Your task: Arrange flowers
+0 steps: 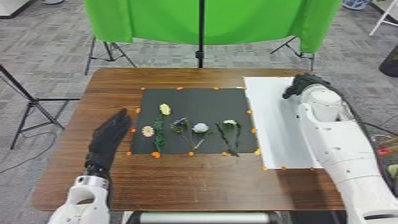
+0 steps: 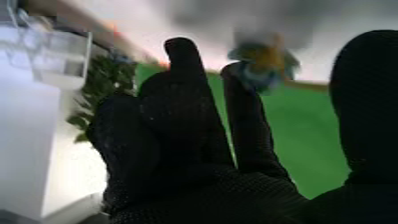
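On the brown wooden surface [image 1: 204,185], a black mat [image 1: 218,102] edged with orange dots, and along its right side a white sheet [image 1: 272,120]. On the mat, from left to right, a pale flower [image 1: 147,131], a leafy green stem [image 1: 159,132] with a yellow flower [image 1: 165,109] at its far end, a purple flower [image 1: 179,121], a pale blue flower [image 1: 200,128] and a white flower [image 1: 231,122]. Over the sheet's far end, right hand [image 1: 304,84], with the white right arm [image 1: 339,145] in the way of the sheet's right edge. In the right wrist view, fingers fairly straight and slightly spread, thumb apart; by a fingertip, a blurred blue-and-orange flower [image 2: 263,59], impossible to tell whether held. Left of the mat, left hand [image 1: 108,136], fingers straight and pressed together. Beyond the surface, a green cloth [image 1: 258,22] behind a black pole [image 1: 201,50]; far left, a black tripod [image 1: 34,102]. Green leaves [image 2: 111,77] also in the right wrist view.
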Available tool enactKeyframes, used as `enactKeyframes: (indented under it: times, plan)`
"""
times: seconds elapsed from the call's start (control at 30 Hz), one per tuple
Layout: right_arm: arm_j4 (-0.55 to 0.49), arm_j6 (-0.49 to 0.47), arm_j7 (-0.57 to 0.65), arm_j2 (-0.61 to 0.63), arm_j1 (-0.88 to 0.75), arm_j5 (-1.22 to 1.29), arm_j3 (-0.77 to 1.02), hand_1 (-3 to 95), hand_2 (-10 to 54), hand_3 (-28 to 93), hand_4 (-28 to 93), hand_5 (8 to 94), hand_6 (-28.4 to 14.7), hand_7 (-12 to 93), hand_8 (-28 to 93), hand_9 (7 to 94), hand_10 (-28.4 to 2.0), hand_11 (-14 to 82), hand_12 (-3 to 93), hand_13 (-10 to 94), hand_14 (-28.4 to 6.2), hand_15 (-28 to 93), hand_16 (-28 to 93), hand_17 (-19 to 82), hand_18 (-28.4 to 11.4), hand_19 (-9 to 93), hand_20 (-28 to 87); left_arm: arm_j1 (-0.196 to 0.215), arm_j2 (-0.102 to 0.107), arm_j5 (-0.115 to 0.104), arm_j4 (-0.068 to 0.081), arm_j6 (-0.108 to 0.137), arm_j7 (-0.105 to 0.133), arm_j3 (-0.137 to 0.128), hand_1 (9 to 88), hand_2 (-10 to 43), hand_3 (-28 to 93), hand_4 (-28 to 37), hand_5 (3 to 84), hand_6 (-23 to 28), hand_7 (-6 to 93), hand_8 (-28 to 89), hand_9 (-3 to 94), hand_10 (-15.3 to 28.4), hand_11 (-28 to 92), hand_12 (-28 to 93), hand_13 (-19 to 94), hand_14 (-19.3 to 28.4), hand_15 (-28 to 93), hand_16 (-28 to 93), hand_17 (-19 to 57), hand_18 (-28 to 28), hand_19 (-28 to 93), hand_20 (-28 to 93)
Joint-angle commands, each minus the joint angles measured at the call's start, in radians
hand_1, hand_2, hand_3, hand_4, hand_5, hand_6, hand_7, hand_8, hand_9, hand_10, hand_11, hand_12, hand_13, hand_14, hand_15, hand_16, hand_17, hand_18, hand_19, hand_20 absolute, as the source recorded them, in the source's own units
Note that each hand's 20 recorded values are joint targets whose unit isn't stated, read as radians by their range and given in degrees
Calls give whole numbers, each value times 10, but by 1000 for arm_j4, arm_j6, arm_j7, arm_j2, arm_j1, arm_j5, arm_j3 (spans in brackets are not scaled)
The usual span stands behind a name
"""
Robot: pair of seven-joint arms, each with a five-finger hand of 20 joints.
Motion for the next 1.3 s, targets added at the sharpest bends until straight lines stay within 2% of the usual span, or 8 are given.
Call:
enactKeyframes:
  times: [0.03, 0.2, 0.3, 0.4, 0.53, 0.73, 0.9, 1.3]
  plan:
    - [18, 112, -63, -22, -61, 4, 36, 353, -95, 648, -170, 460, 25, 102, -75, 604, -169, 134, 225, 795, -66, 680, 329, 577, -149, 932, 576, 7, 0, 0, 8, 68, 39, 20, 311, -95, 624, -172, 352, 21, 77, -58, 299, 77, 52, 153, 263, 108, 69, 18, 102, 132, 53, 200]
    - [26, 264, -128, -10, -102, -28, 34, 427, -95, 656, -204, 581, 39, 153, -101, 696, -136, 171, 214, 834, -44, 674, 329, 603, -135, 932, 589, 6, 0, -8, 8, 49, 24, 17, 303, -95, 627, -167, 362, 20, 81, -61, 331, 87, 62, 156, 281, 119, 75, 22, 74, 113, 18, 188]
    - [13, 336, -144, 11, -118, 5, 9, 536, -95, 567, -214, 727, 42, 185, 18, 804, -114, 181, 246, 869, -28, 670, 332, 632, -125, 932, 607, 6, -1, -9, 8, 41, 23, 15, 287, -95, 638, -167, 370, 21, 80, -61, 337, 87, 64, 155, 285, 121, 76, 23, 66, 108, 14, 184]
    - [-24, 376, -143, 49, -132, 52, -30, 562, -95, 572, -221, 781, 44, 208, 50, 857, -101, 176, 290, 884, -21, 669, 331, 641, -124, 932, 615, 10, -2, -5, 7, 31, 22, 10, 280, -95, 645, -170, 373, 22, 78, -59, 339, 88, 65, 155, 286, 122, 76, 23, 61, 106, 13, 182]
    - [-162, 406, -94, 141, -171, 196, -95, 574, -95, 576, -226, 799, 43, 212, 57, 875, -96, 172, 307, 890, -19, 669, 332, 648, -123, 932, 621, 13, -4, -3, 5, 26, 24, 5, 275, -95, 649, -174, 375, 22, 76, -58, 342, 88, 65, 154, 288, 123, 76, 24, 59, 106, 13, 178]
    - [-479, 334, -55, 270, -328, 367, -92, 574, -95, 583, -220, 806, 40, 209, 59, 879, -94, 166, 316, 891, -17, 667, 334, 650, -121, 932, 622, 16, -5, -3, 3, 24, 23, 0, 270, -95, 654, -175, 381, 24, 74, -56, 345, 91, 65, 154, 288, 124, 76, 23, 57, 105, 14, 176]
    - [-640, 286, -51, 287, -457, 412, -78, 575, -95, 583, -214, 809, 41, 208, 64, 883, -95, 158, 325, 894, -14, 658, 334, 651, -119, 932, 619, 18, -7, -3, 4, 17, 18, -3, 266, -95, 658, -176, 383, 23, 75, -56, 347, 90, 65, 154, 288, 124, 76, 23, 56, 104, 14, 175]
    - [-681, 271, -68, 188, -538, 398, -140, 572, -95, 581, -207, 809, 40, 203, 69, 883, -98, 153, 327, 894, -14, 649, 338, 647, -121, 932, 616, 12, -13, 9, 8, -17, -1, -7, 265, -95, 659, -176, 384, 22, 75, -55, 349, 92, 65, 154, 288, 125, 76, 23, 53, 103, 13, 173]
